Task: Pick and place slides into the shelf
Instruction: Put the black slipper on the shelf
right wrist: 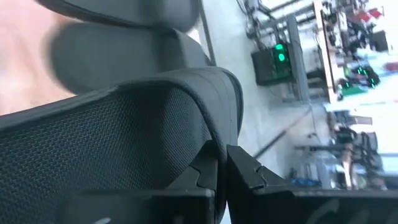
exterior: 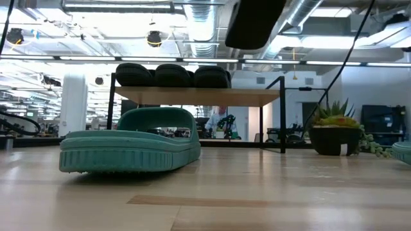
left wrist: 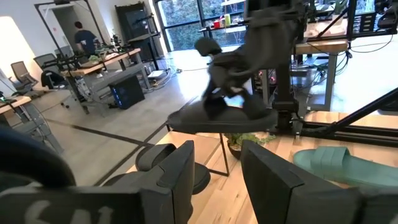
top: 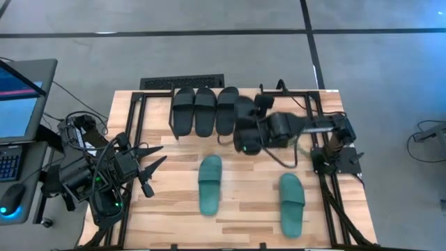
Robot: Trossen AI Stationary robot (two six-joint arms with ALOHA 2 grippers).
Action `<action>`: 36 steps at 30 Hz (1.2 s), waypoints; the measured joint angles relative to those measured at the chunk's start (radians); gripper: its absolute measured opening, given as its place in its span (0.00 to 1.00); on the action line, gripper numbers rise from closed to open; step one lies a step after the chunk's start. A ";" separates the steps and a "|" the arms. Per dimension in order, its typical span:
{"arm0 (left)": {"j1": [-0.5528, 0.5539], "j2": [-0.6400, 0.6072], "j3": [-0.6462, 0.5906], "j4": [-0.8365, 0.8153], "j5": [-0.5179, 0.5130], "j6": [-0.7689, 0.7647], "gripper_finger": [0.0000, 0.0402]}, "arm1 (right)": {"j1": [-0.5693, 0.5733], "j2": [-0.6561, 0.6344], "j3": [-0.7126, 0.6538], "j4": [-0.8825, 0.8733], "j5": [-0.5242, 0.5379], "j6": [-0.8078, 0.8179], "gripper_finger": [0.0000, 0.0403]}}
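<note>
Black slide (top: pixel 245 115) clamped by its strap in right hand (top: pixel 249 137), above the shelf (top: pixel 182 132) beside three shelved ones. Soft, light rubber; strap grip suits. Left hand (top: pixel 155 167) apart, idle.

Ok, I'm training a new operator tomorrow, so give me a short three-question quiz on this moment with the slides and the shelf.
1. How many black slides lie on top of the shelf?
2. True or false: both green slides rest on the table.
3. What does the right end effector hold? A) a green slide B) a black slide C) nothing

Key: 1. three; 2. true; 3. B
</note>
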 joint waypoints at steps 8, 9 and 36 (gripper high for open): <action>0.000 0.000 0.000 0.000 -0.001 -0.007 0.30 | -0.167 0.000 -0.001 0.003 -0.011 -0.075 0.00; 0.000 0.000 0.000 0.000 -0.002 -0.007 0.30 | -0.183 -0.001 -0.007 0.012 -0.017 -0.079 0.00; 0.034 0.000 0.000 0.000 -0.043 -0.001 0.30 | -0.328 0.000 -0.249 0.260 -0.082 -0.298 0.00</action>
